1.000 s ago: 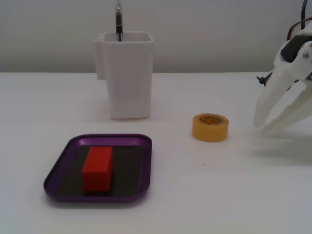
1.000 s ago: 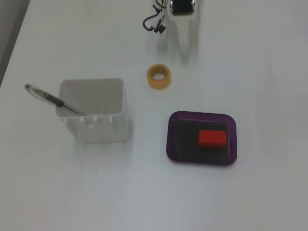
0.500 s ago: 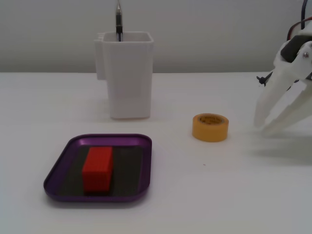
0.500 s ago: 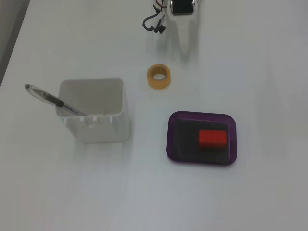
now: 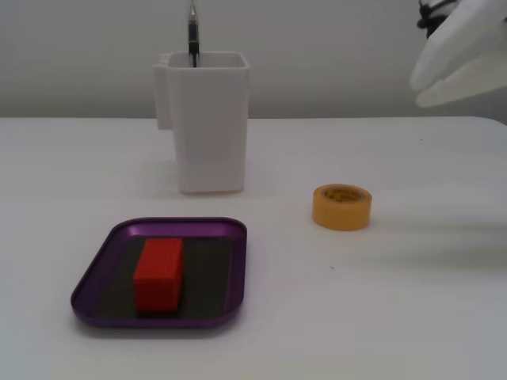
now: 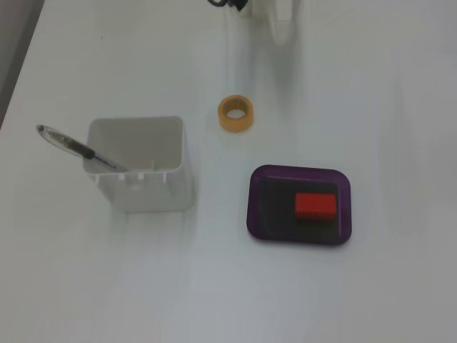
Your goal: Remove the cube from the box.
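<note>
The red cube [image 5: 158, 269] lies inside the purple tray [image 5: 240, 273] at the front left of a fixed view. In the other fixed view the cube [image 6: 315, 206] lies in the right half of the tray [image 6: 300, 171]. My white gripper [image 5: 417, 87] hangs in the air at the top right, far from the tray and empty. Its jaws look closed together with no gap showing. In the other fixed view the gripper [image 6: 280, 39] enters from the top edge, above the tape roll.
A yellow tape roll [image 5: 341, 215] [image 6: 222, 116] lies on the white table between gripper and tray. A tall white square container [image 5: 210, 134] [image 6: 143, 193] holding a pen [image 5: 192, 36] [image 6: 71, 145] stands behind the tray.
</note>
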{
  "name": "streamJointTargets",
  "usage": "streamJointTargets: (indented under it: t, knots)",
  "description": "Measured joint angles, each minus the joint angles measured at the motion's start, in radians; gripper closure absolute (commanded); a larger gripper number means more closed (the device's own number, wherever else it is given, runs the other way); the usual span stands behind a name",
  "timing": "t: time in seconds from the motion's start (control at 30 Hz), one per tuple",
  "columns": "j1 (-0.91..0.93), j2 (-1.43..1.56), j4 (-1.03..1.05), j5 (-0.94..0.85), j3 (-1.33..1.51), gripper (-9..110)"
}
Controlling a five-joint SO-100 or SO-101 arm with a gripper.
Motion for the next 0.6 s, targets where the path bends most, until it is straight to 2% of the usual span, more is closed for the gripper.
streamJointTargets:
  t: [0.2, 0.43, 0.6]
  knots:
    - [-0.060, -0.578, -0.014, 0.057, -0.336, 92]
    - [-0.100, -1.206, -0.015, 0.149, -0.808, 91]
    - [-0.114, -1.536, 0.000, 0.175, -1.123, 88]
